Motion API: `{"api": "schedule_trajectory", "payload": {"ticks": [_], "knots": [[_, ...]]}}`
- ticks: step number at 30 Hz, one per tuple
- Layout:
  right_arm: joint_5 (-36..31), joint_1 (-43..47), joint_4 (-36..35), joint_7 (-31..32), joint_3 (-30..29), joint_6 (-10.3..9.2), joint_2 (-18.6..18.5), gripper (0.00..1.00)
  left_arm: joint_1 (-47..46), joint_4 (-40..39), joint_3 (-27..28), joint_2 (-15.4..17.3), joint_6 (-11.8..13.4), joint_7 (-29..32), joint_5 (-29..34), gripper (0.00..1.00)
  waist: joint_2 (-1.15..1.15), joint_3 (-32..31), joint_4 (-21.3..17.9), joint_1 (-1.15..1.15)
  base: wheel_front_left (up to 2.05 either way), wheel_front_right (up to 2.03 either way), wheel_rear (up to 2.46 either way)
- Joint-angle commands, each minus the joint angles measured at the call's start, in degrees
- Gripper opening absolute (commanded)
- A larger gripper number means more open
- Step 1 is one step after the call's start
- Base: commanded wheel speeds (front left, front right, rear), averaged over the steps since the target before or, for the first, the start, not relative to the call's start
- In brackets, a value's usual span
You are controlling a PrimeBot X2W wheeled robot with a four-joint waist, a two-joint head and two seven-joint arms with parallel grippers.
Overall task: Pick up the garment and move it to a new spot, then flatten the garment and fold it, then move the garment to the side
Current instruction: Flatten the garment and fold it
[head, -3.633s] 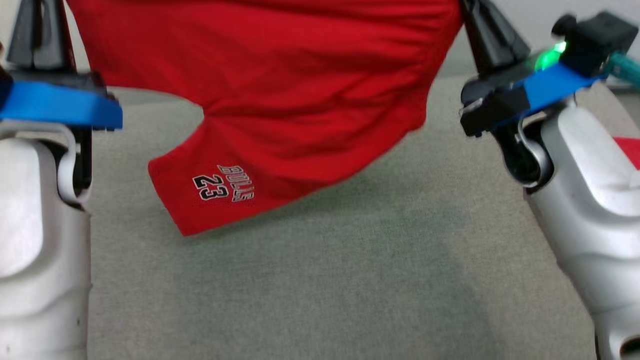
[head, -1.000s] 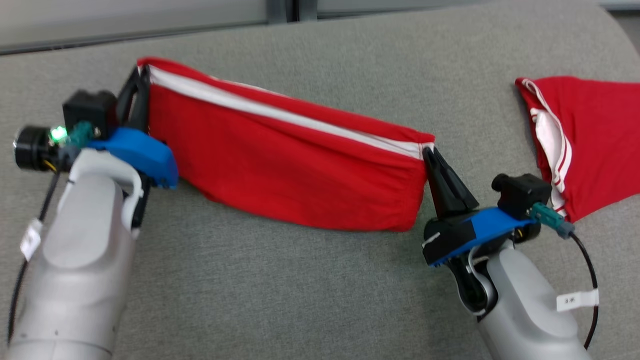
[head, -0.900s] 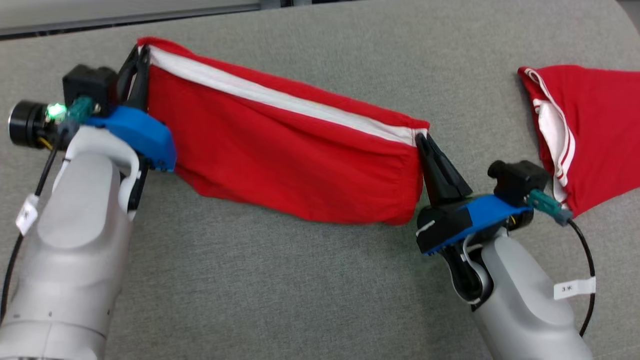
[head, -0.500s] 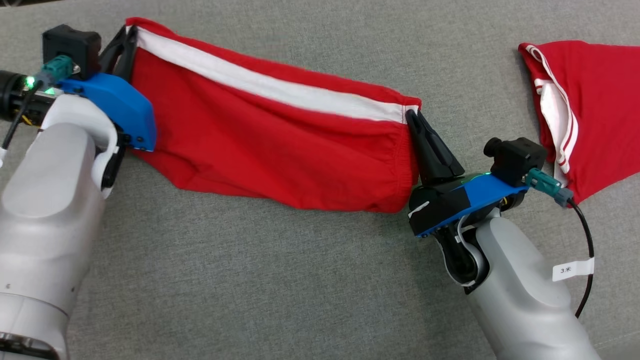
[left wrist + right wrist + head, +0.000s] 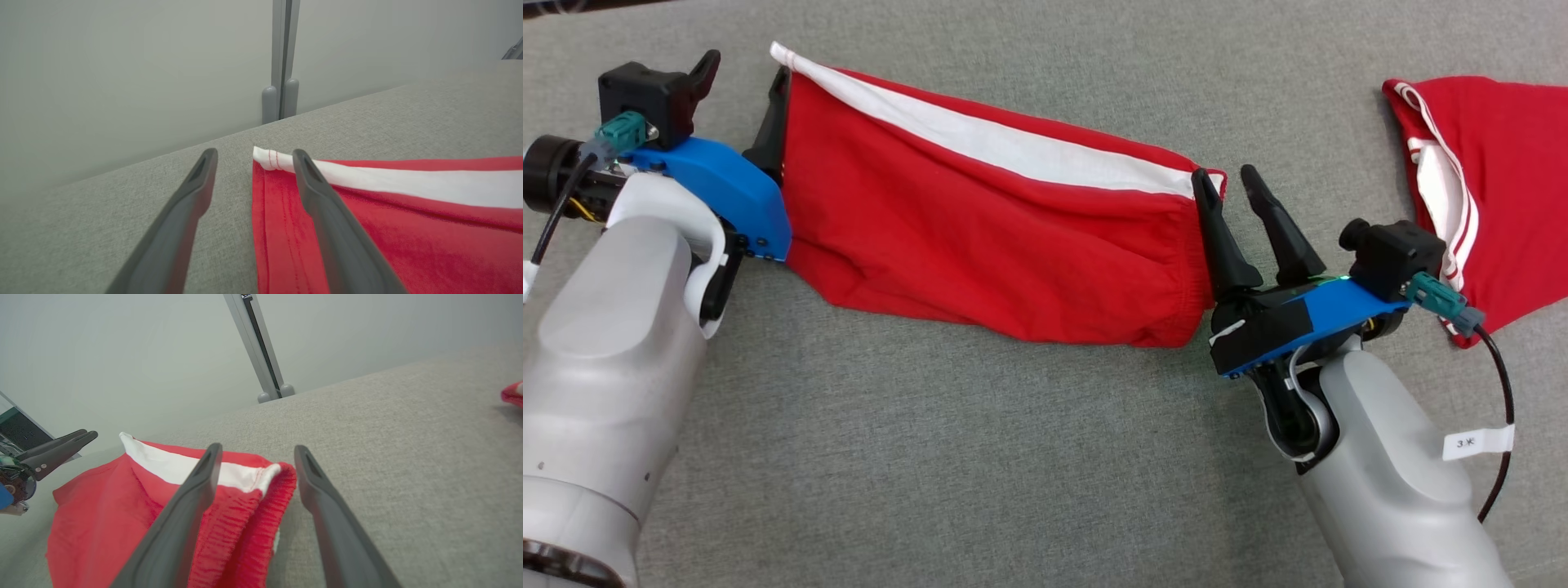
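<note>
The garment (image 5: 996, 237), red shorts with a white stripe along the far edge, lies stretched out on the grey padded surface (image 5: 980, 457). My left gripper (image 5: 743, 77) is open at its left end. In the left wrist view the white-stitched corner of the garment (image 5: 388, 228) lies between the spread fingers of the left gripper (image 5: 255, 155). My right gripper (image 5: 1223, 175) is open at the right end. In the right wrist view the elastic edge of the garment (image 5: 102, 506) sits between the parted fingers of the right gripper (image 5: 258, 449). Neither gripper pinches the cloth.
A second red garment (image 5: 1494, 204) with white trim lies at the far right, close to my right wrist; its edge (image 5: 512, 394) shows in the right wrist view. A pale wall with a vertical post (image 5: 282, 61) stands behind the surface.
Both grippers have opened and let go of the garment's ends. The garment, held up in the air earlier, now rests on the surface. The camera has tilted down.
</note>
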Motion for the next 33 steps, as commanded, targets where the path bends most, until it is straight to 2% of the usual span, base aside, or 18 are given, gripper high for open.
{"api": "schedule_trajectory", "payload": {"ticks": [1,11,16,23,24,25,29,33], "knots": [[-0.8,1.2,-0.3,-0.3,-0.8,0.0,-0.1,1.0,0.7,0.3,-0.1,-0.3,-0.1,-1.0,-1.1,1.0,-0.01,-0.5,0.2,0.0,0.0,0.0,0.0],[-5.6,6.6,-1.2,-0.3,-8.2,0.0,-0.2,1.0,9.0,4.7,1.6,-5.0,-0.1,-3.2,-6.2,1.0,-0.01,-4.4,1.0,0.0,0.0,0.0,0.0],[-7.6,8.1,-1.0,-0.3,-10.4,0.0,-0.2,1.0,11.5,7.8,1.8,-6.3,-0.1,-3.3,-7.6,1.0,-0.01,-4.9,0.5,0.0,0.0,0.0,0.0],[-8.0,8.6,-1.0,-0.3,-11.1,0.0,-0.2,1.0,12.6,13.3,1.1,-6.8,3.2,-3.1,-6.6,0.99,-0.01,-5.3,-0.1,0.0,0.0,0.0,0.0],[-8.0,8.8,-1.0,-0.3,-11.1,0.0,-0.2,1.0,12.9,13.8,1.0,-7.1,3.2,-2.9,-6.7,0.55,-0.01,-5.5,-0.1,0.0,0.0,0.0,0.0],[-8.0,9.0,-0.9,-0.3,-11.0,0.0,-0.2,1.0,13.3,14.0,1.1,-7.6,3.1,-2.8,-7.0,0.0,-0.01,-5.7,0.0,0.0,0.0,0.0,0.0],[-8.0,9.6,-0.6,-0.3,-10.9,0.0,-0.2,1.0,13.9,15.1,1.5,-8.2,2.9,-2.9,-7.7,0.0,-0.01,-6.8,0.3,0.0,0.0,0.0,0.0],[-8.3,10.4,-0.1,-0.3,-10.8,0.0,-0.2,1.0,14.7,14.1,2.6,-8.7,3.9,-3.2,-8.1,0.0,-0.01,-8.9,1.1,0.0,0.0,0.0,0.0]]}}
